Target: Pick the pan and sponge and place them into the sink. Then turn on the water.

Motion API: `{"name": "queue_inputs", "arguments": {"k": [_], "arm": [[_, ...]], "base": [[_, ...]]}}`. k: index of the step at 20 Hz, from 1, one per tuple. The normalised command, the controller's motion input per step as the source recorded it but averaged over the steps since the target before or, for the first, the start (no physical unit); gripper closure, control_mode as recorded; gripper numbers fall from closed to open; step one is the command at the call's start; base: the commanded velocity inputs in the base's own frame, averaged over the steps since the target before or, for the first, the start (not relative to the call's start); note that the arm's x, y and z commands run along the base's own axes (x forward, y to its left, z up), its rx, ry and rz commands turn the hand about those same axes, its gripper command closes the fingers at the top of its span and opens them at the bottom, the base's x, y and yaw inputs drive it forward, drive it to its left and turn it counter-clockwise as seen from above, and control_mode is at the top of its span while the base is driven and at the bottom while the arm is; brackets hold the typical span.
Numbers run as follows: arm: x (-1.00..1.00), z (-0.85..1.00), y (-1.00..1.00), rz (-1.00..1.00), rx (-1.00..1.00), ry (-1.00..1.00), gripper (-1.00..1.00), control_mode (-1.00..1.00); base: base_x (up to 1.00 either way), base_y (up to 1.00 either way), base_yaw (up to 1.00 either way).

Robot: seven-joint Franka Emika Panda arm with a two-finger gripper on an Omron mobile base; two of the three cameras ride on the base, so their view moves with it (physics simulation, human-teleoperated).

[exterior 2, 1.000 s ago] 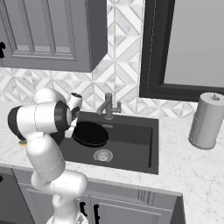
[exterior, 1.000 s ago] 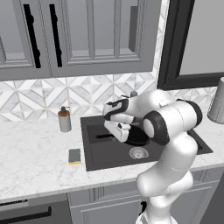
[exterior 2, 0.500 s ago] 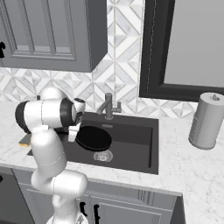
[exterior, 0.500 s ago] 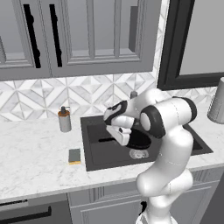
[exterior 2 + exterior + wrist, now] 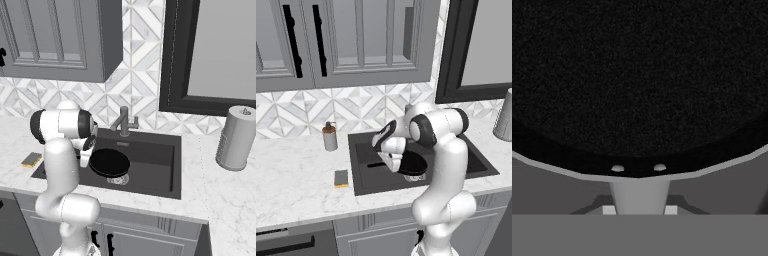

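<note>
Black pan held over the sink

Black pan hung inside the sink, above the drain, level. The tool was clamped on its handle where it meets the rim. The sponge lay on the marble table, left of the basin, near the soap dispenser.

Pan right in front of the gripper: matt black, finely grainy inside, rim edge light grey and smooth. Sink under it: dark grey, matt, smooth. Faucet behind: dull grey metal. Counter around: white veined marble look, smooth, slight sheen. Sponge to the gripper's left: matt grey-green over yellow, soft-looking. Soap dispenser beyond it: grey metal-like, brown collar. Arm: glossy white plastic-like shell.
</note>
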Motion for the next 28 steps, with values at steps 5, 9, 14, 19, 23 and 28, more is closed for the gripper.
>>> {"name": "queue_inputs", "arguments": {"k": [5, 9, 14, 19, 23, 28], "arm": [[0.43, -0.41, -0.07, -0.05, -0.05, 0.0, 1.0, -1.0], [0.37, -0.45, -0.05, -0.04, -0.05, 0.0, 1.0, -1.0], [0.36, -0.38, -0.08, -0.04, -0.01, 0.0, 1.0, -1.0], [0.23, -0.31, 0.0, -0.05, 0.0, 0.0, 1.0, -1.0], [0.11, -0.27, 0.0, -0.03, 0.0, 0.0, 1.0, -1.0], [0.03, -0.13, 0.0, 0.0, 0.0, 0.0, -1.0, -1.0]], "base": [[0.0, 0.0, 0.0], [0.0, 0.0, 0.0], [0.0, 0.0, 0.0], [0.0, 0.0, 0.0], [0.0, 0.0, 0.0], [0.0, 0.0, 0.0]]}}
